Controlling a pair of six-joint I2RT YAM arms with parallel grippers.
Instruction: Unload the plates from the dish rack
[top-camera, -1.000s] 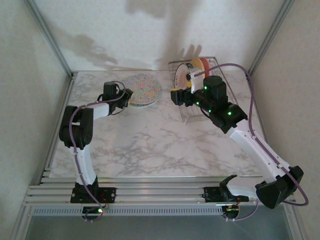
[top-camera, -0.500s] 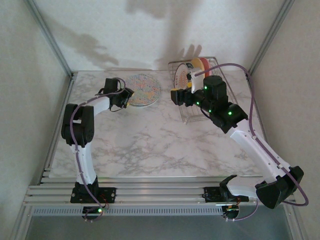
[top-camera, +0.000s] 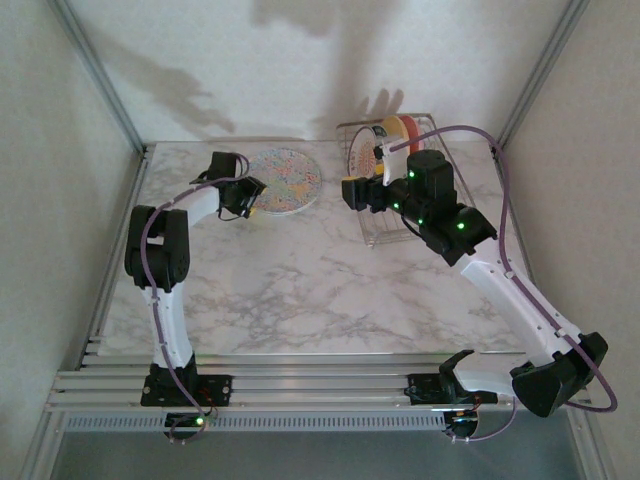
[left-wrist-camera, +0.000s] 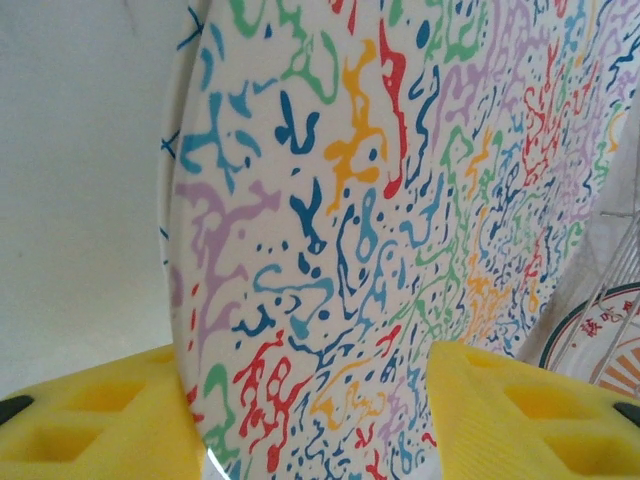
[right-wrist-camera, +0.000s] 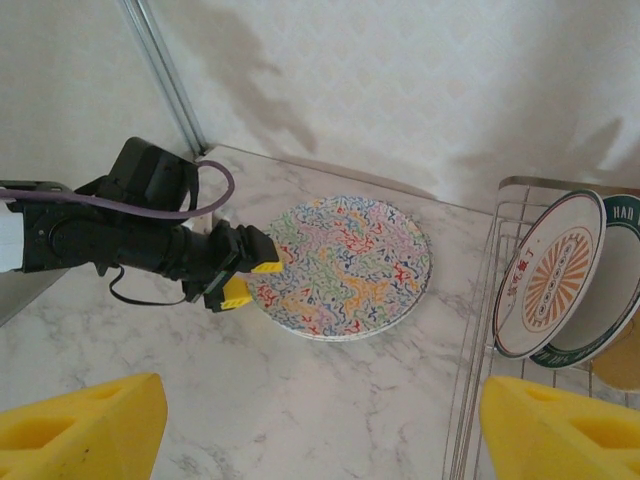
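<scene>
- Placement looks done: the floral plate lies flat on the table, apart from the dish rack. Your left gripper is still at its rim. Its fingers straddle the rim, but I cannot tell whether they pinch.
- Your right gripper gapes empty, and the orange-motif plate waits in the rack.

Worktop: a white slab with grey marble veining, bounded by pale walls at the back and sides and by aluminium rails at the near edge. Far left of centre, a floral plate lies flat, a second rim showing just beneath it. At the far right corner stands the wire dish rack, well apart from the plate.
</scene>
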